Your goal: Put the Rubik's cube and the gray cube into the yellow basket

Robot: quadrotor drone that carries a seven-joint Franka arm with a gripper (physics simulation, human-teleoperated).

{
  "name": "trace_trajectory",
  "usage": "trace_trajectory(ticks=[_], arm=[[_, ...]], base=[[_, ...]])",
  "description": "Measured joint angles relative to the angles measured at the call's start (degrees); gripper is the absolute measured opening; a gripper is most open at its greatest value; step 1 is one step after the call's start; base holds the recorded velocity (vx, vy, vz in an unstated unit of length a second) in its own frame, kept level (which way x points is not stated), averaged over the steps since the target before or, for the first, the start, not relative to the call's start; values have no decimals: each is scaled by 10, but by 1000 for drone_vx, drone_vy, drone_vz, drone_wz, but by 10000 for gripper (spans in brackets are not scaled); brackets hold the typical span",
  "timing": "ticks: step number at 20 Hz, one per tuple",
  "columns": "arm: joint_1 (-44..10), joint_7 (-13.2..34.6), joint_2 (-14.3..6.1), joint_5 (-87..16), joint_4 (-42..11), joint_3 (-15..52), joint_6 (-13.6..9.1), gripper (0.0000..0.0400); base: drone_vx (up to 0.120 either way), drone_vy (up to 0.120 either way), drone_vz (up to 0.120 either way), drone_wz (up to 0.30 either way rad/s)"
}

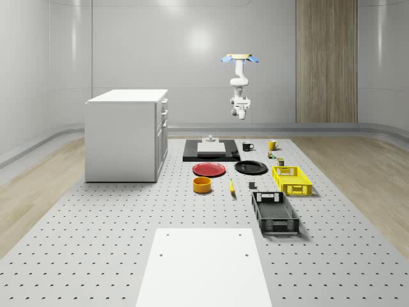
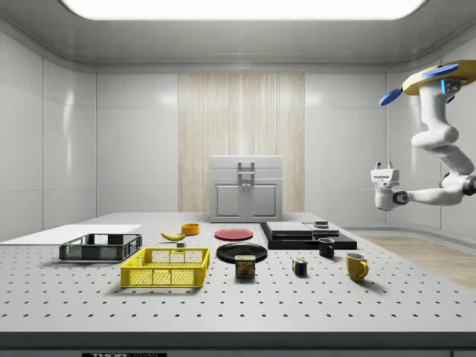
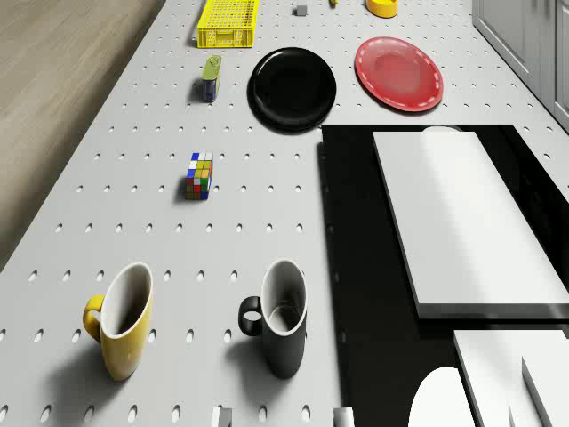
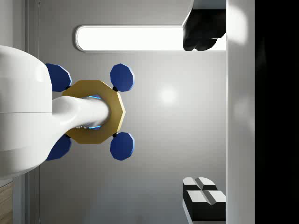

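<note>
The drone [image 2: 439,76] is seen hovering at the upper right of the side view, high above the far end of the table [image 1: 96,224]; in the whole-scene view it is found at upper centre, over the ground behind the black slab [image 1: 192,155]. The arm is hung beneath it and bent back, so that the gripper [image 2: 384,166] is held in mid-air at right of centre in the side view, well above everything on the table. In the wrist view the two fingers [image 4: 203,32] are shown spread wide apart, with nothing gripped between them, and the drone's underside is seen beyond.

The Rubik's cube [image 3: 200,176] is set on the bare table, right of centre in the side view, between a can [image 3: 211,78] and a yellow mug [image 3: 124,325]; it is touched by nothing. A black mug [image 3: 283,320] is stood just beside the yellow one. The gray cube [image 1: 252,186] is placed on the table slightly right of centre in the whole-scene view, just left of the yellow basket [image 1: 297,189] and apart from it. No cube is seen inside the basket. A black basket [image 1: 275,222] is laid below the yellow one in that view. A black plate [image 3: 292,86] and a red plate [image 3: 398,73] are laid side by side near the slab.
</note>
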Motion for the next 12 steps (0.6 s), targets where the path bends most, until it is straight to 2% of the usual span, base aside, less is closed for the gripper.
trace_trajectory(ticks=[2,6,12], arm=[[-1,0,2,0,24,0,-21,400],[-2,-1,14,1,73,1,-56,400],[-3,-1,37,1,136,1,-93,400]], base=[[0,40,0,0],[10,120,0,0],[120,120,0,0]])
